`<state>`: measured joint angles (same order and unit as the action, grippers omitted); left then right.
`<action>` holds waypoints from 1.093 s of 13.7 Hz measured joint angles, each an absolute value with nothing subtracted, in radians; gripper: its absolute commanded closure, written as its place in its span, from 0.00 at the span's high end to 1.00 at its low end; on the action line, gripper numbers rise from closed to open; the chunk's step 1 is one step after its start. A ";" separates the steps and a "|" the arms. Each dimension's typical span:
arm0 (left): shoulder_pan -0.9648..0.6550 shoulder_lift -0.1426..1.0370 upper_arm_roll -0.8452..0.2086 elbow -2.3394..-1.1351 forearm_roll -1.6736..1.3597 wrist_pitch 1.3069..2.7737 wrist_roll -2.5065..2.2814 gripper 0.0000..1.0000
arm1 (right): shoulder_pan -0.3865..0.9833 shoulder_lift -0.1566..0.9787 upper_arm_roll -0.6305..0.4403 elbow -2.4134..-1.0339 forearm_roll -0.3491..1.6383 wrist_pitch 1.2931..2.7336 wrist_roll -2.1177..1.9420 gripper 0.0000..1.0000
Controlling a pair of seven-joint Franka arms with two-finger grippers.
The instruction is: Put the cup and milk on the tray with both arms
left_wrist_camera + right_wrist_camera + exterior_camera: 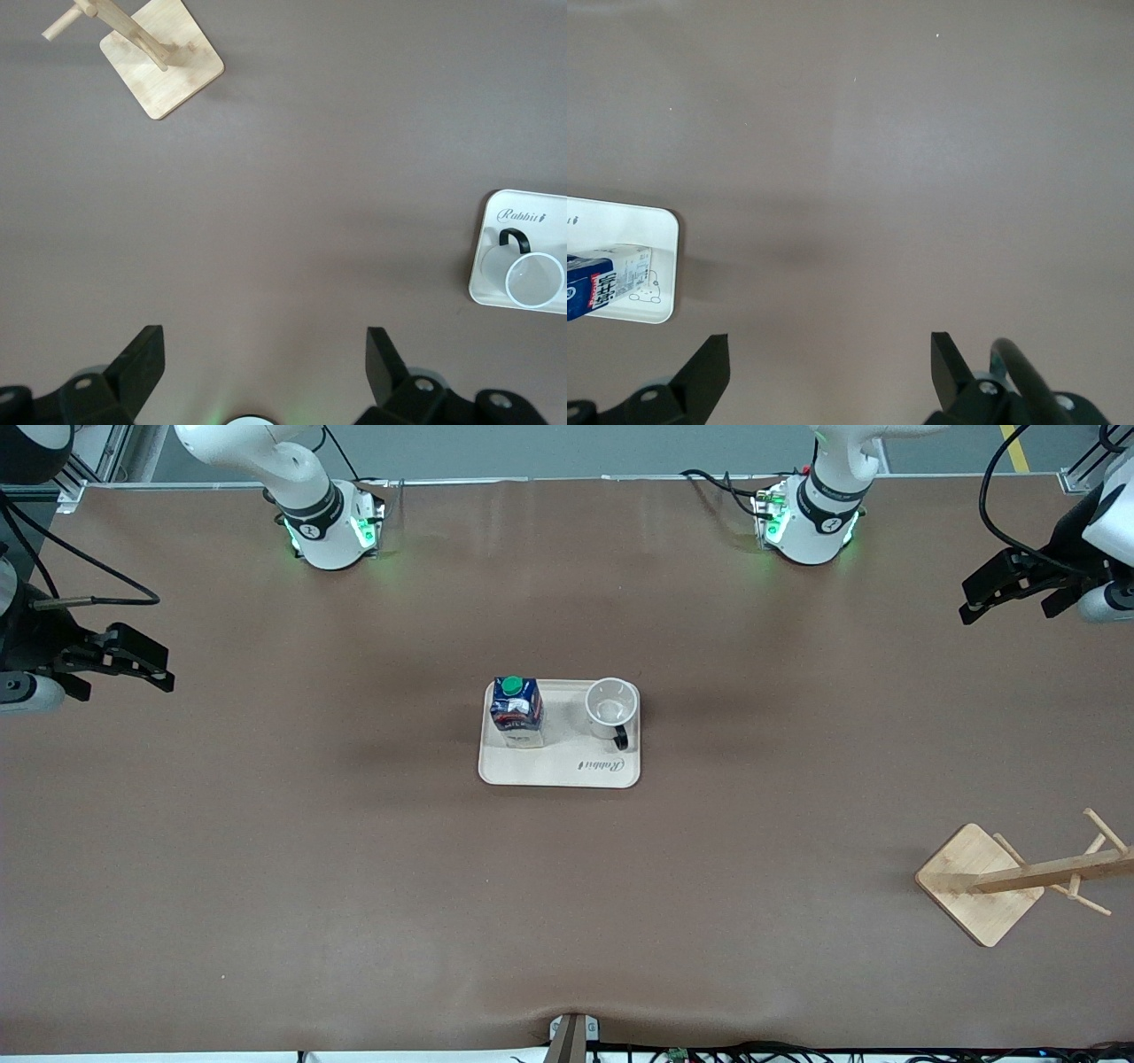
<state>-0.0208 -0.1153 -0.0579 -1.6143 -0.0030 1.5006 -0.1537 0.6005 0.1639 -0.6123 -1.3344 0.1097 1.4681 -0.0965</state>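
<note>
The cream tray (pixel 558 766) lies at the middle of the table. On it the dark blue milk (pixel 516 710) with a green cap stands upright toward the right arm's end. The white cup (pixel 611 704) with a black handle stands upright beside it toward the left arm's end. My left gripper (pixel 1008 611) hangs open and empty over the left arm's end of the table, well away from the tray. My right gripper (pixel 168 673) is open and empty over the right arm's end. The left wrist view shows the left gripper (pixel 264 341), the cup (pixel 534 279) and the tray (pixel 554 235). The right wrist view shows the right gripper (pixel 828 345), the milk (pixel 602 283) and the tray (pixel 620 221).
A wooden rack with a square base (pixel 979 881) and pegs stands near the left arm's end of the table, nearer to the front camera than the tray; the same rack (pixel 164 62) shows in the left wrist view. Brown table surface surrounds the tray.
</note>
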 measured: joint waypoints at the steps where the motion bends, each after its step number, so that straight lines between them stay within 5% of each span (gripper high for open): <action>1: -0.021 -0.115 -0.058 -1.614 -0.003 1.501 -0.154 1.00 | 0.601 0.164 -0.612 -1.329 0.110 1.468 -0.097 1.00; 9: -0.021 -0.115 -0.058 -1.615 -0.003 1.501 -0.153 1.00 | 0.551 0.159 -0.586 -1.301 0.109 1.469 -0.102 1.00; 13: -0.021 -0.115 -0.058 -1.615 -0.003 1.499 -0.153 1.00 | 0.243 0.142 -0.286 -1.300 0.109 1.467 -0.106 1.00; 15: -0.021 -0.115 -0.058 -1.615 -0.003 1.499 -0.153 1.00 | 0.161 0.140 -0.218 -1.301 0.109 1.456 -0.110 1.00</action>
<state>-0.0210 -0.1153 -0.0579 -1.6148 -0.0031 1.4992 -0.1535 0.1615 0.1403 -0.2184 -1.3006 0.1092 1.4556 -0.1096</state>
